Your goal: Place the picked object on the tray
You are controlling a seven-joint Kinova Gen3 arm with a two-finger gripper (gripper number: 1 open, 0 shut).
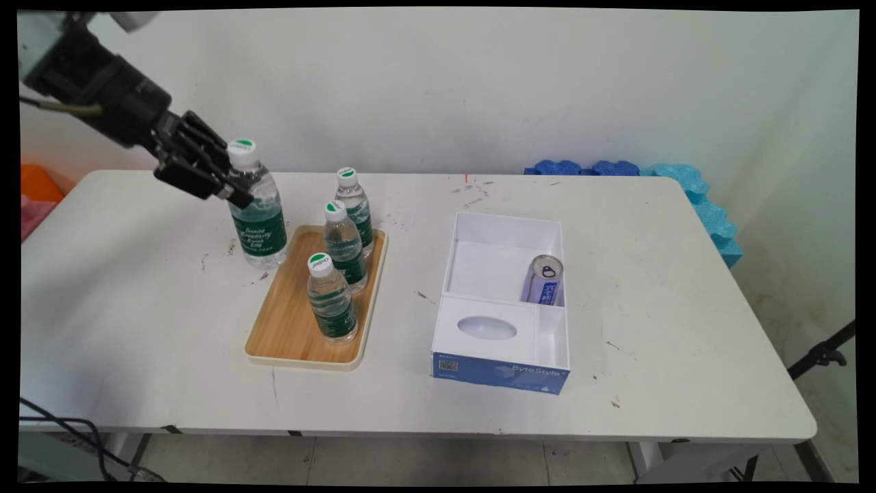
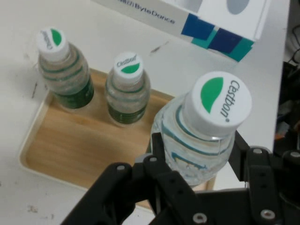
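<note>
My black gripper is shut on the shoulder of a clear water bottle with a green label and a white-and-green cap. This bottle stands, slightly tilted, just left of the back corner of a wooden tray; I cannot tell whether its base touches the table. Three like bottles stand on the tray: a far one, a middle one and a near one. In the hand view the held bottle sits between my fingers, with the gripper around it, and two tray bottles beyond.
A white open box with a blue front stands right of the tray and holds a purple can at the right side of its back compartment. Blue foam pieces lie at the table's back right corner. An orange and pink object sits past the left edge.
</note>
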